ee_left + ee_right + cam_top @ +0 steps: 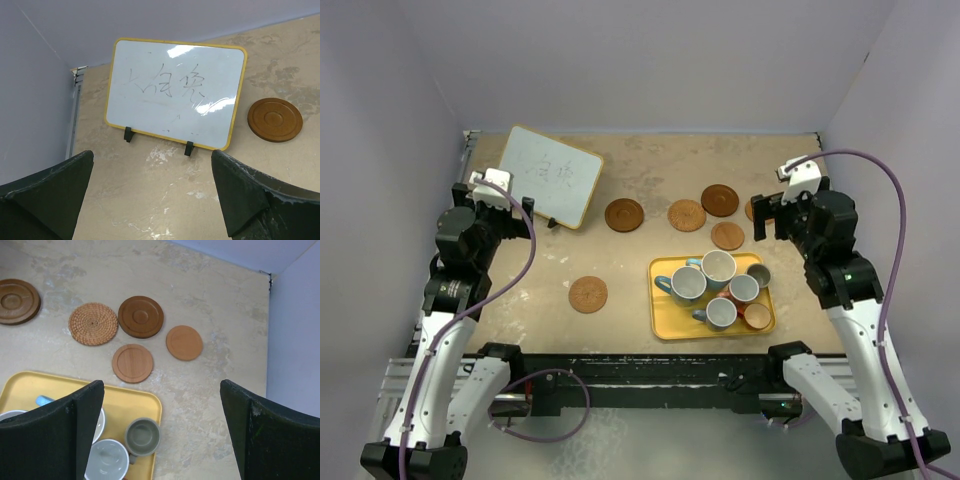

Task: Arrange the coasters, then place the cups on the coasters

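The left gripper (pixel 152 156) and the right gripper (pixel 162 385) both hang with fingers wide apart, gripping nothing. Five coasters (pixel 686 215) lie scattered toward the table's far right, with a sixth alone nearer the front edge. The cups (pixel 718 266), apparently six, crowd a yellow tray (pixel 666 324) near the front right.

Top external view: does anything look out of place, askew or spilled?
Nothing is spilled or damaged. One coaster lies alone left of the yellow tray, apart from the others, and the whiteboard stands turned askew.
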Robot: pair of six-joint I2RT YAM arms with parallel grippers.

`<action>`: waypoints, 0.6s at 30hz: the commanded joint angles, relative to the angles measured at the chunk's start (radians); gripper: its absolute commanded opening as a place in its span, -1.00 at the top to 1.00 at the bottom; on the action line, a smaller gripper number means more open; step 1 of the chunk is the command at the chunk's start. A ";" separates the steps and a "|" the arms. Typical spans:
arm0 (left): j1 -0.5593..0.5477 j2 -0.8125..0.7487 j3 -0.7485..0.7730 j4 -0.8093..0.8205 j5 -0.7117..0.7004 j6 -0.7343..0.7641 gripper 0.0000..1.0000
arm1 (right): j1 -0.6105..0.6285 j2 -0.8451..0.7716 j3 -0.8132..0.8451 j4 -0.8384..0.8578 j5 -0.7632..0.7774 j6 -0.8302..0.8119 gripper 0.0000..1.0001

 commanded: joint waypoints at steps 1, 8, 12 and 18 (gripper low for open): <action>0.012 -0.007 -0.005 0.042 0.024 0.016 -0.96 | -0.005 0.027 0.039 -0.021 -0.052 -0.046 -1.00; 0.013 0.001 -0.007 0.010 0.103 0.079 -0.96 | -0.005 0.059 0.043 -0.062 -0.172 -0.113 -1.00; 0.013 0.008 -0.013 -0.008 0.175 0.116 -0.96 | -0.004 0.085 0.043 -0.089 -0.244 -0.148 -1.00; 0.013 0.036 -0.025 -0.016 0.261 0.161 -0.96 | -0.003 0.120 0.034 -0.109 -0.297 -0.199 -1.00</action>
